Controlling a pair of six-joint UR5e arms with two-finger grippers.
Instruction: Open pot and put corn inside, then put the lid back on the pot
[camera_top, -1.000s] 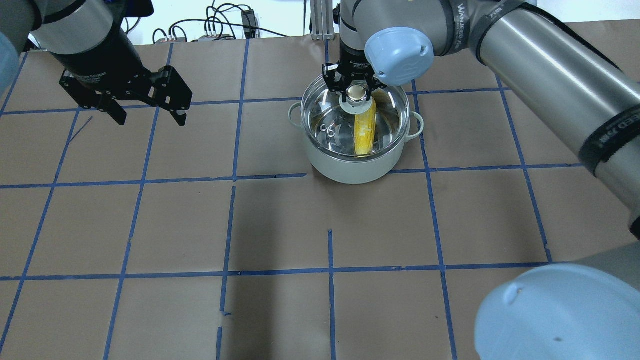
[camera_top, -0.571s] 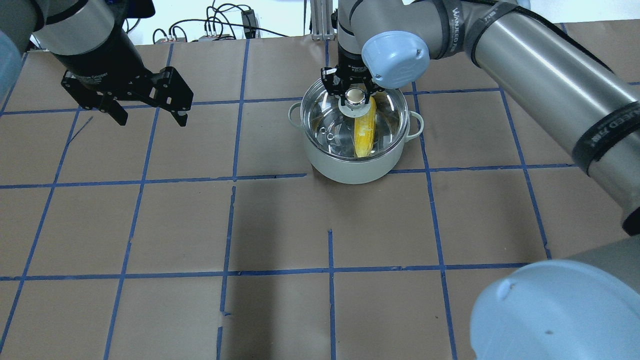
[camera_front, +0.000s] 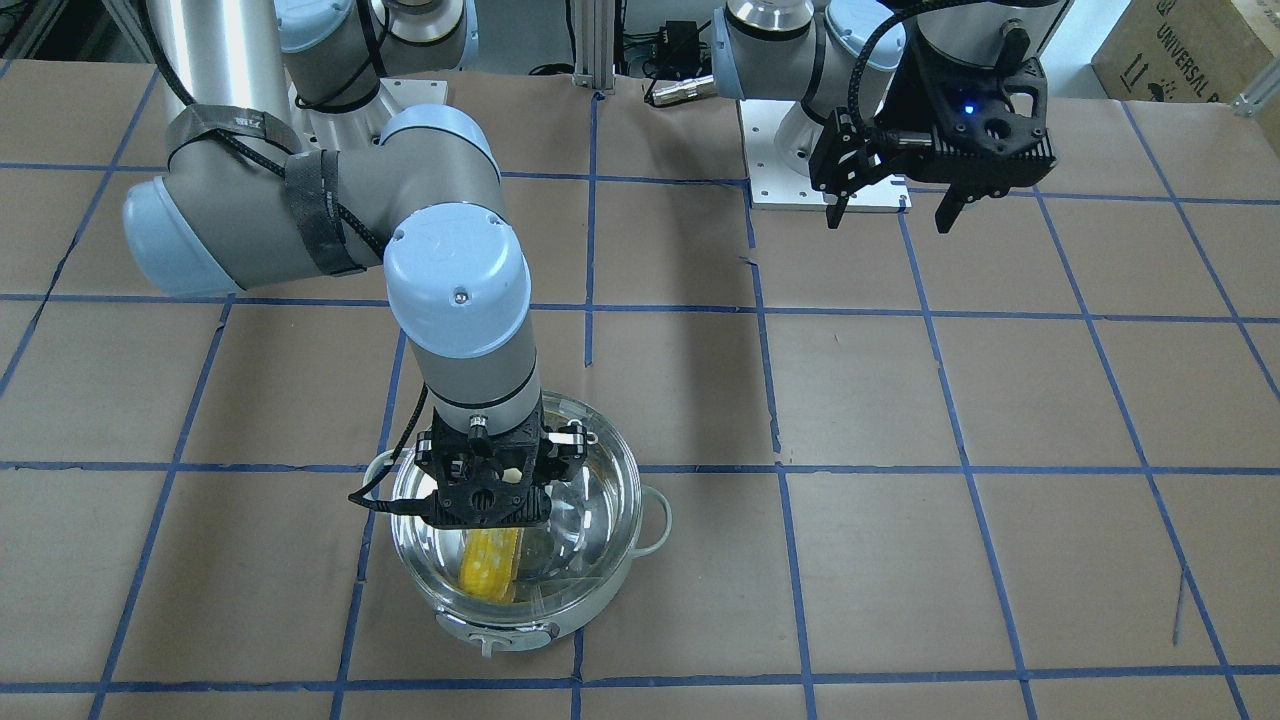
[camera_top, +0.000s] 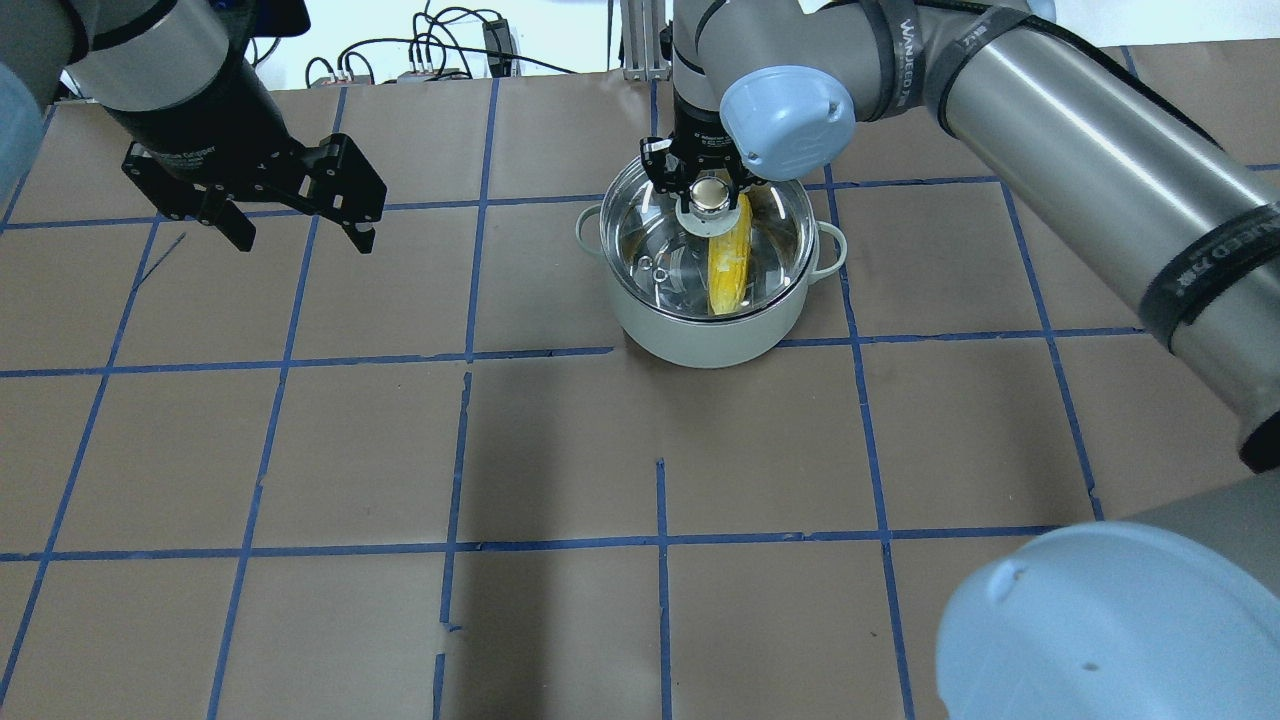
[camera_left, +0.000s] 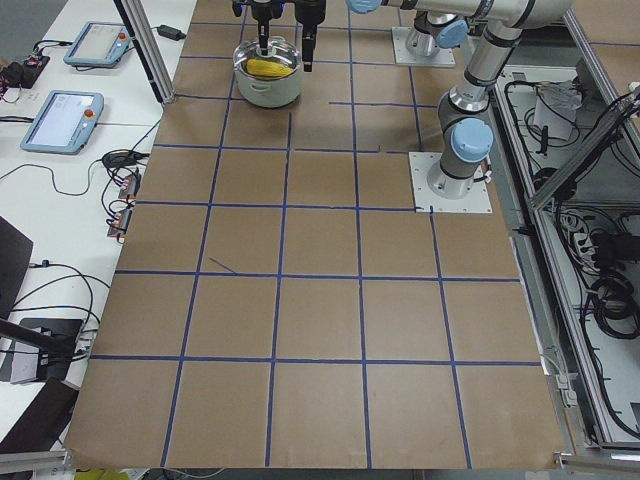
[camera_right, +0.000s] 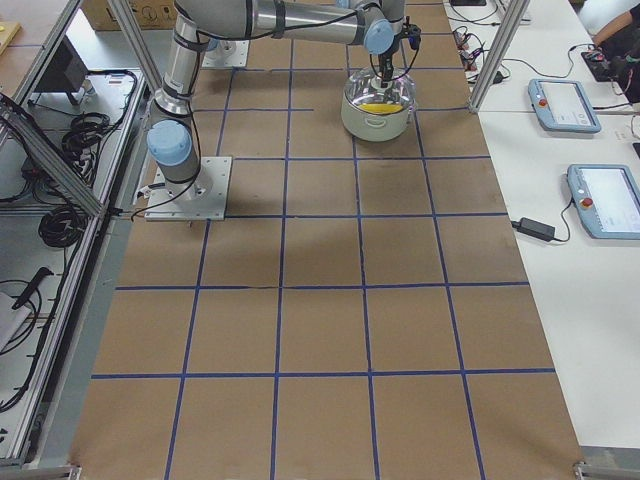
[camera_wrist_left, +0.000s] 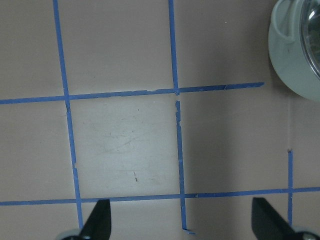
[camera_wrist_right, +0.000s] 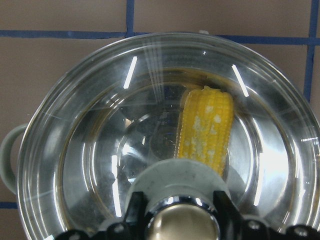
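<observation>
The right gripper is closed on the lid. Its two fingers press against opposite sides of the knob, with the wrist straight above it, so the lid hangs directly below that arm. The pot stands on the far part of the table, a little right of centre, and lies straight under the lid. From overhead the glass rim and the steel rim nearly coincide all the way round. Whether the lid is fully seated or a shade above the rim cannot be told from these views. The front view hints at a slight offset toward the robot's side. The corn is inside the pot, seen through the glass. Its long axis runs near to far, just right of the knob, and it appears low enough to clear the lid. What remains, as I judge it, is a straight drop or simply a release. Everything turns on the lid being concentric with the pot, since a sideways shift would leave one edge riding on the rim. The left gripper hovers with its jaws wide apart and empty, well off to the left. It is far from the pot and plays no part, so the right arm is plainly the nearer one.
</observation>
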